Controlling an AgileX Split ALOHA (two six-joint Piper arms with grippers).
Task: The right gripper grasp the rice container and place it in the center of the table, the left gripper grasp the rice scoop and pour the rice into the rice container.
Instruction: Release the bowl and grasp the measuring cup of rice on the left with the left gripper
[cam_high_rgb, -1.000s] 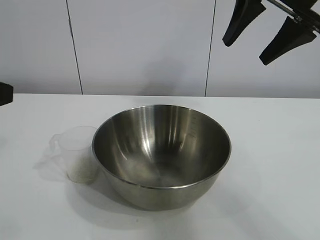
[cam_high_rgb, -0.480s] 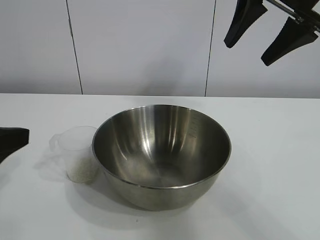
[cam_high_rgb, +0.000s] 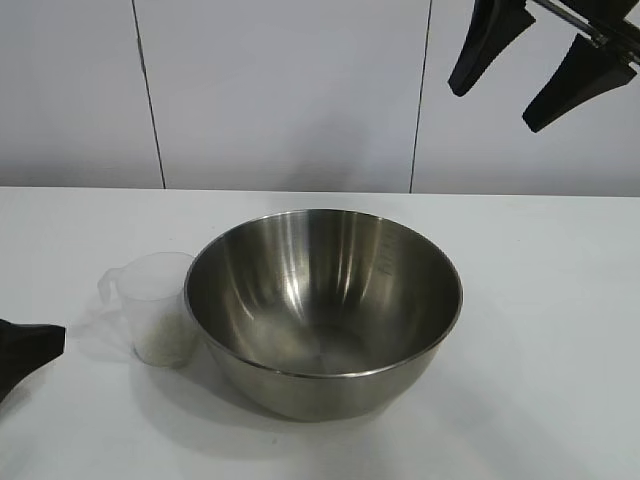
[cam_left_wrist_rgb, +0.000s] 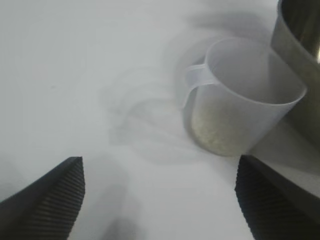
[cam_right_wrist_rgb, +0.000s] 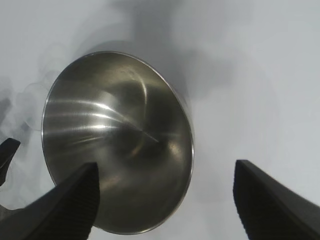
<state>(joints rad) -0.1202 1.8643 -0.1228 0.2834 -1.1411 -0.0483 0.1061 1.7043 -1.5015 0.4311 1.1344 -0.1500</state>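
The rice container, a wide steel bowl, stands empty in the middle of the white table. Touching its left side is the rice scoop, a clear plastic cup with its handle tab pointing left and rice in its bottom. My left gripper is open, low over the table and a short way left of the scoop; only one finger shows at the exterior view's left edge. My right gripper hangs open high above the bowl's back right, looking down on the bowl.
A pale panelled wall stands behind the table. Bare tabletop lies right of the bowl and in front of it. The bowl's wall rises right behind the scoop in the left wrist view.
The left gripper's finger has come down along the exterior view's left edge and forward, ending low beside the scoop. The right gripper has barely shifted; bowl and scoop stay put.
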